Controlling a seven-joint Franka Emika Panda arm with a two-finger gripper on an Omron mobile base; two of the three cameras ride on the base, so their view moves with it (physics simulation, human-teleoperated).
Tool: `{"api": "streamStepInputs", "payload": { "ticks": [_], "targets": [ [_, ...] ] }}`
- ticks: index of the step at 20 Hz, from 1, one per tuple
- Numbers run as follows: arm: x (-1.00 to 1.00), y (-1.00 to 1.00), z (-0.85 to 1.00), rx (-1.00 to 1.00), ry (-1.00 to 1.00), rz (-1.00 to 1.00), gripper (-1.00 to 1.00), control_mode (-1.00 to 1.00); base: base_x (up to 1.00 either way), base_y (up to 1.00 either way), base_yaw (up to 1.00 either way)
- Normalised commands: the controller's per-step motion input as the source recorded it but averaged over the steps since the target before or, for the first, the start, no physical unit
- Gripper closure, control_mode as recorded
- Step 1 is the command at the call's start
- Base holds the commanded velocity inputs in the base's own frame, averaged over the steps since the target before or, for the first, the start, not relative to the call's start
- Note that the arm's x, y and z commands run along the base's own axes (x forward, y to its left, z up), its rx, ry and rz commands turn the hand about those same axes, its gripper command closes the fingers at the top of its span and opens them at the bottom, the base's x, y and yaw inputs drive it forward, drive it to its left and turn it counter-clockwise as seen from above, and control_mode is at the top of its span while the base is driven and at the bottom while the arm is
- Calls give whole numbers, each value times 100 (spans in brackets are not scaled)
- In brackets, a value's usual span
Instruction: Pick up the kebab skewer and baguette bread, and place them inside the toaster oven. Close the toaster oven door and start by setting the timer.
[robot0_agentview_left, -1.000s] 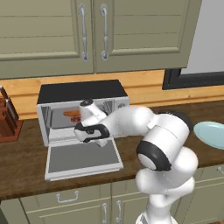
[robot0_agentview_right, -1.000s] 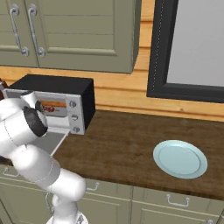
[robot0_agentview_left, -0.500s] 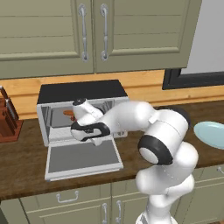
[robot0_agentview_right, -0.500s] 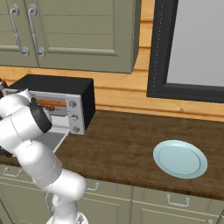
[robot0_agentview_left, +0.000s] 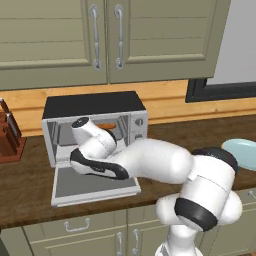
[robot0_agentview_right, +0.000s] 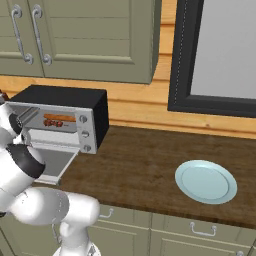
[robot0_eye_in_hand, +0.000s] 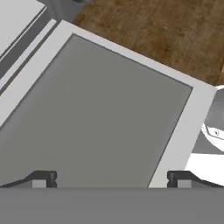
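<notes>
Above the lowered toaster oven door (robot0_eye_in_hand: 100, 113), our gripper (robot0_eye_in_hand: 109, 179) spreads wide and empty; kebab skewer (robot0_agentview_right: 56, 123) and baguette bread (robot0_agentview_left: 106, 126) sit inside the toaster oven (robot0_agentview_left: 95, 107). Next, we judge, comes lifting that door shut.

White articulated arm (robot0_agentview_left: 165, 165), glossy rounded segments.
Dark bands ring the joints; a black collar edges the wrist housing; the gripper (robot0_eye_in_hand: 111, 178) carries two small dark grey finger tips.
</notes>
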Motion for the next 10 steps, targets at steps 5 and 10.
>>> {"api": "streamStepInputs", "payload": {
  "ticks": [5,10],
  "targets": [
    [-100,0,26,0,10,58,-100,-100,0,0,0],
    [-91,-8,-3,0,3,74,-100,-100,0,0,0]
  ]
}}
